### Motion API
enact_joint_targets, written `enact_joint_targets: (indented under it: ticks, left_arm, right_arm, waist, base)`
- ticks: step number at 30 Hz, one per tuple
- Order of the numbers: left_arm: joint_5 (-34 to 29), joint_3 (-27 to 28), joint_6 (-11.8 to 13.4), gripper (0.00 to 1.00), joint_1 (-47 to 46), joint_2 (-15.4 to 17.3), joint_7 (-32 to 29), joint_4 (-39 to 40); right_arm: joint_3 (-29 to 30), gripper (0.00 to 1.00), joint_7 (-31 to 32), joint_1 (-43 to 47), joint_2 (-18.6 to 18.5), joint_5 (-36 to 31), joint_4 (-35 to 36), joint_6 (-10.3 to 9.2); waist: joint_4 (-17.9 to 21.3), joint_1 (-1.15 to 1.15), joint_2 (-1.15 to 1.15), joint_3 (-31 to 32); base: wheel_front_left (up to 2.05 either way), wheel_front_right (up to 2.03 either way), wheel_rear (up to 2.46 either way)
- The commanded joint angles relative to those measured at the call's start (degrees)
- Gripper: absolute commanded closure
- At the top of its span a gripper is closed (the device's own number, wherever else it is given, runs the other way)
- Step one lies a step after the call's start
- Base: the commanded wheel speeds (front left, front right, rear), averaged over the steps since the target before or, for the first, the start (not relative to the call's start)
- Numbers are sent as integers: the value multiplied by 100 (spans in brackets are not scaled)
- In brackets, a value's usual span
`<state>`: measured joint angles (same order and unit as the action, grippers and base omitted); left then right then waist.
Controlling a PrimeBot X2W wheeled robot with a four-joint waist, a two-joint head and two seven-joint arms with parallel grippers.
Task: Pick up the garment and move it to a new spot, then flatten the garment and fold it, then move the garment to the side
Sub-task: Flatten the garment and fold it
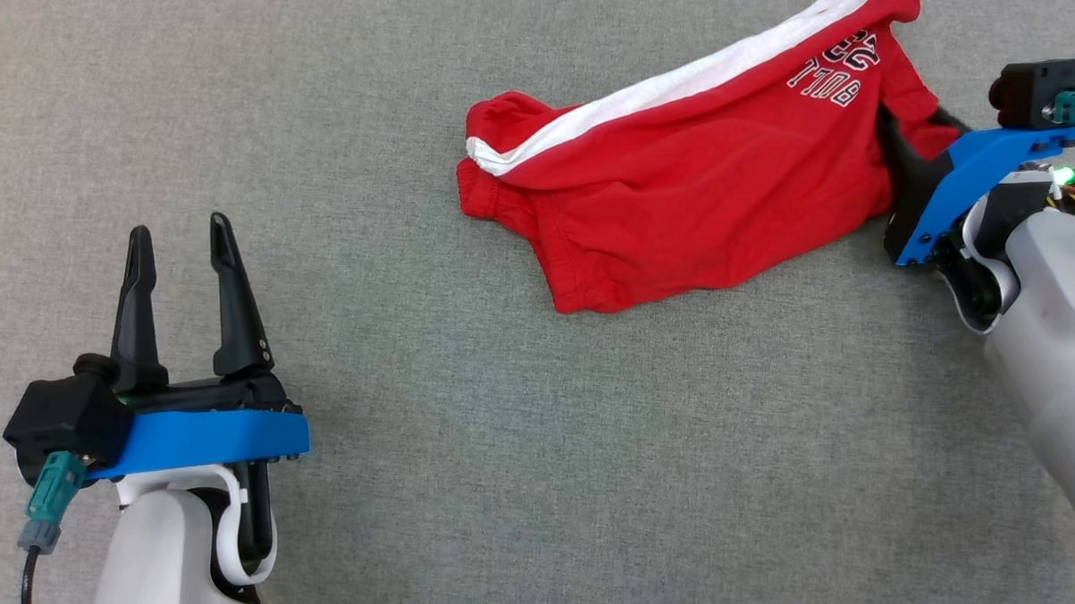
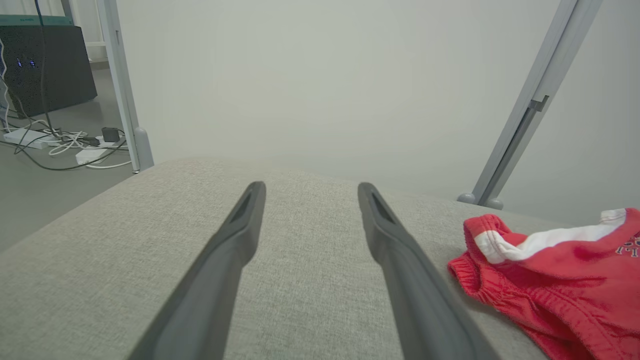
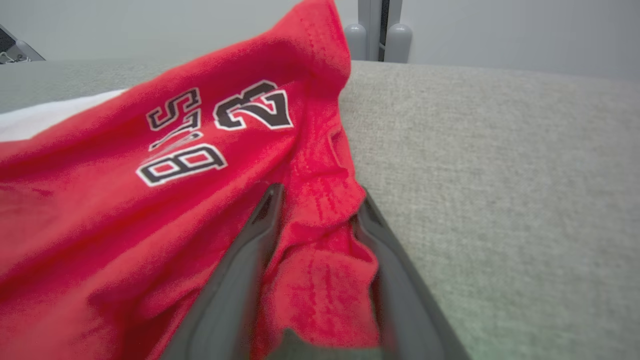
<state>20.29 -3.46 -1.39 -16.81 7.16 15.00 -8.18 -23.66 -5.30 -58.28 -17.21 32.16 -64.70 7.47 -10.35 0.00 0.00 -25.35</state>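
The red shorts (image 1: 695,198) are soft matt jersey cloth, puckered at the waistband (image 1: 485,196), with a smooth white stripe (image 1: 673,87) and lettering (image 1: 838,72) that looks printed, though it blurs close up. The tabletop (image 1: 508,482) under them wears a coarse grey weave, dull and nubbly. My left gripper (image 1: 180,227) has matt dark fingers (image 1: 234,304), plastic or rubber; its blue bracket (image 1: 211,438) is smooth plastic, and my pale forearm shell (image 1: 154,575) shines faintly.
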Motion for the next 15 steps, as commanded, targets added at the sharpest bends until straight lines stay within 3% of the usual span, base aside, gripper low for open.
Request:
enact_joint_targets:
  ticks: [1, 9, 15]
  left_arm:
    - [-81, 78, -54, 0, 54, -32, 23, -15]
    - [-480, 346, -269, 0, 256, -255, 23, -166]
    - [-659, 452, -387, 0, 470, -307, 23, -254]
  right_arm:
    - [-43, 100, -19, 82, 37, 58, 25, 6]
    - [-17, 100, -536, 493, 79, 496, 285, 5]
    - [16, 100, -846, 1343, 134, 1004, 937, 5]
  waist:
    - [5, 0, 0, 18]
    - [189, 0, 0, 379]
    - [453, 0, 0, 766]
  base:
    - [0, 0, 0]
    - [0, 0, 0]
    - [0, 0, 0]
